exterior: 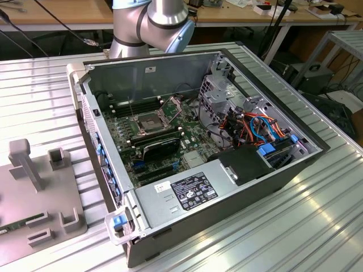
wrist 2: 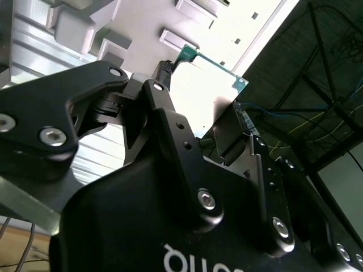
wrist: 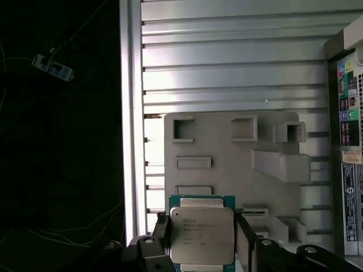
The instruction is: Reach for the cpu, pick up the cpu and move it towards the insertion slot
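The cpu (wrist: 201, 233), a pale silvery square chip on a green board, sits between the two black fingers of my gripper (wrist: 202, 241), which is shut on its opposite edges. It hangs well above the grey fixture plate (wrist: 227, 150). In the second wrist view the cpu (wrist 2: 211, 61) shows from above, brightly lit with a green edge, in the gripper (wrist 2: 198, 93). The insertion slot (exterior: 148, 122), a silver-framed square socket with a dark centre and its lid raised, lies on the motherboard inside the open computer case (exterior: 283, 170). The arm (exterior: 150, 22) rises behind the case.
The grey fixture plate (exterior: 34, 209) with raised blocks lies on the ribbed metal table at the exterior view's left of the case. Inside the case are a black card (exterior: 161, 148), a power supply (exterior: 187, 192) and bundled cables (exterior: 255, 127). The case's rear panel (wrist: 349, 170) borders the plate.
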Available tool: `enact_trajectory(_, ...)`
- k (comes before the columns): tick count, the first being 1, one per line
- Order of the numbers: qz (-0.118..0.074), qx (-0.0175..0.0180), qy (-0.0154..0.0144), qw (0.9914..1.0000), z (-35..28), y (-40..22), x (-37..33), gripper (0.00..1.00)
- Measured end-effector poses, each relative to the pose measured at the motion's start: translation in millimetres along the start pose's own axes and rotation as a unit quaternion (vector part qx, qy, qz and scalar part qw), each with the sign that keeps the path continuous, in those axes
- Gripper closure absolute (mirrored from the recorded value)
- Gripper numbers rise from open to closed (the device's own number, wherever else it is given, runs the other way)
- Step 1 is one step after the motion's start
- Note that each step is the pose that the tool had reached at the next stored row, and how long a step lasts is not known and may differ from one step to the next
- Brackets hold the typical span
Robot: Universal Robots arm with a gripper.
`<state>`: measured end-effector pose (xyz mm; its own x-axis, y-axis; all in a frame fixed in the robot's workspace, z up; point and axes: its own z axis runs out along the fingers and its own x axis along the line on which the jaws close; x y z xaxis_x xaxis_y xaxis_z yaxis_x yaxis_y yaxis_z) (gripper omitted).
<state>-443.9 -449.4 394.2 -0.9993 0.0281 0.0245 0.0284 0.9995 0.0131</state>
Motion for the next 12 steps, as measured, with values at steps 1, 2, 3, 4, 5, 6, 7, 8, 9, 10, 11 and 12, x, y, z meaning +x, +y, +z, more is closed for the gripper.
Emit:
enact_trajectory(1, 0.0, 0.0, 0.0, 1.0, 0.0, 0.0, -0.9, 0.45)
enact_trajectory(2, 0.0, 0.0, 0.0, 1.0, -0.1, 0.1, -1.9, 0.45)
enact_trajectory(3, 0.0, 0.0, 0.0, 1.0, -0.1, 0.1, -3.6, 0.45)
enact_trajectory(4, 0.0, 0.0, 0.0, 1.0, -0.1, 0.1, -4.6, 0.45)
enact_trajectory(5, 0.0, 0.0, 0.0, 1.0, -0.1, 0.2, -5.4, 0.45)
enact_trajectory(6, 0.0, 0.0, 0.0, 1.0, -0.1, 0.2, -6.2, 0.45)
enact_trajectory(7, 0.0, 0.0, 0.0, 1.0, -0.1, 0.3, -6.6, 0.45)
enact_trajectory(8, 0.0, 0.0, 0.0, 1.0, -0.1, 0.3, -6.7, 0.45)
enact_trajectory(9, 0.0, 0.0, 0.0, 1.0, -0.1, 0.2, -6.8, 0.45)
enact_trajectory(10, 0.0, 0.0, 0.0, 1.0, -0.2, 0.2, -6.9, 0.45)
enact_trajectory(11, 0.0, 0.0, 0.0, 1.0, -0.2, 0.2, -6.9, 0.45)
enact_trajectory(12, 0.0, 0.0, 0.0, 1.0, -0.2, 0.2, -6.9, 0.45)
